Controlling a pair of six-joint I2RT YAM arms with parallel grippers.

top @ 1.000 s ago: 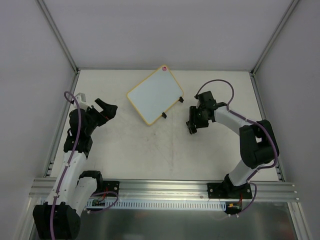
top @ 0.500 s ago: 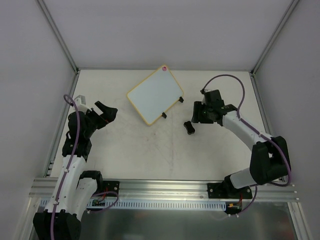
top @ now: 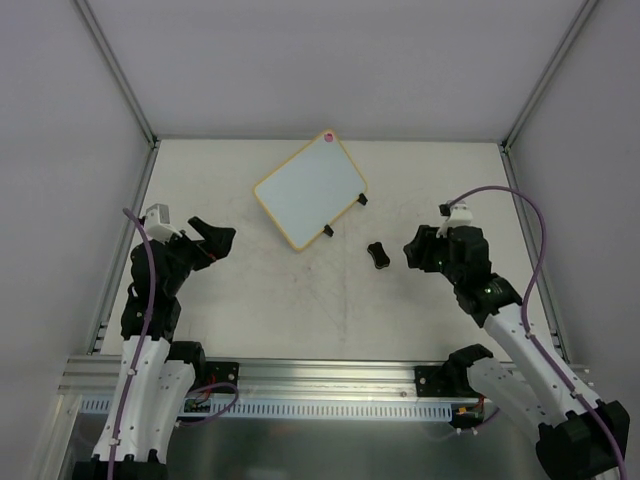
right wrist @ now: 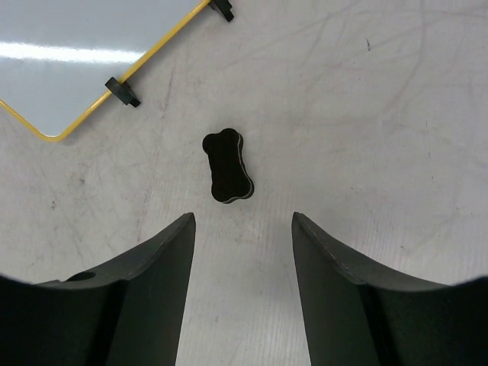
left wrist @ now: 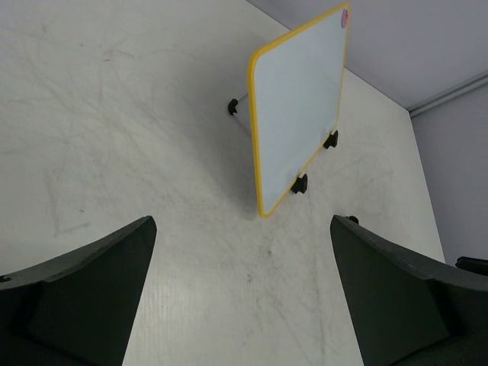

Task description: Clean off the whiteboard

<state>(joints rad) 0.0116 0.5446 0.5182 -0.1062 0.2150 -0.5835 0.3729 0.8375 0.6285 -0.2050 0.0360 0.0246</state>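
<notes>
The whiteboard (top: 310, 192) stands propped at a slant at the back middle of the table, its face blank, with a yellow rim, a pink dot at its far corner and two black clips on its right edge. It also shows in the left wrist view (left wrist: 297, 99) and the right wrist view (right wrist: 84, 53). A small black bow-shaped block (top: 377, 254) lies on the table to the right of the board, just ahead of my right gripper (right wrist: 242, 217), which is open and empty (top: 415, 250). My left gripper (top: 213, 240) is open and empty, left of the board (left wrist: 242, 225).
Grey walls with aluminium posts (top: 120, 75) close in the table on the left, back and right. An aluminium rail (top: 320, 375) runs along the near edge by the arm bases. The table top (top: 300, 300) is scuffed.
My right gripper has let go of the black block, left it on the table, and drawn back up and to the right. My left arm has drawn back slightly.
</notes>
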